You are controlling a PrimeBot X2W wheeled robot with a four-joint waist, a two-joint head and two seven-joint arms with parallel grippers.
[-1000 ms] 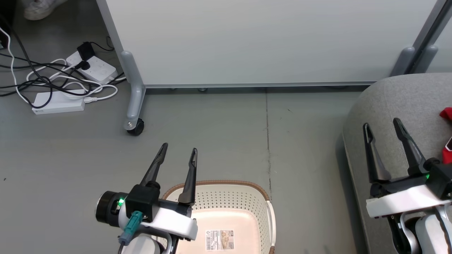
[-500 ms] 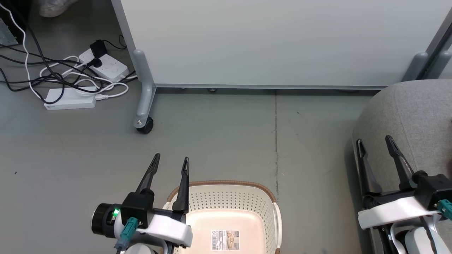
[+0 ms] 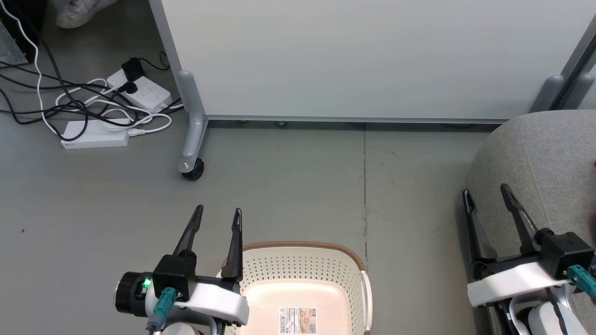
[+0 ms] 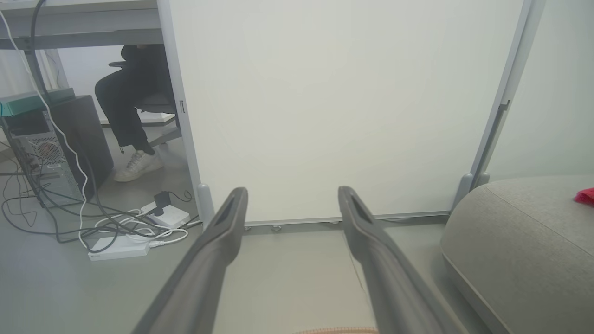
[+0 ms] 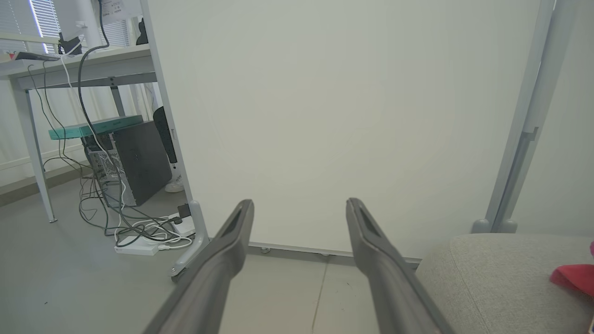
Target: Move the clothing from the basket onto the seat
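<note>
The cream basket [image 3: 354, 274] with a brown rim sits on the floor at the bottom centre; inside it I see a bare bottom with a label. My left gripper [image 3: 219, 213] hangs open over the basket's left rim, nothing between its fingers. My right gripper [image 3: 485, 192] is open and empty over the left edge of the grey seat [image 3: 535, 149]. A bit of red clothing [image 5: 573, 277] lies on the seat [image 5: 501, 278] at the right edge of the right wrist view. The red clothing [image 4: 584, 196] also lies on the seat [image 4: 515, 232] in the left wrist view, between whose edges my left gripper [image 4: 292, 192] points.
A white partition [image 3: 354, 51] on a castor wheel [image 3: 192, 170] stands behind the basket. Power strips [image 3: 95, 136] and tangled cables lie on the floor at the back left. A person's leg and shoe [image 4: 138, 164] and a computer tower [image 4: 51, 153] are behind the partition.
The head camera has swung left, so the whole scene has shifted right and down. The red clothing on the seat has slid out of the head view. Both grippers stay open.
</note>
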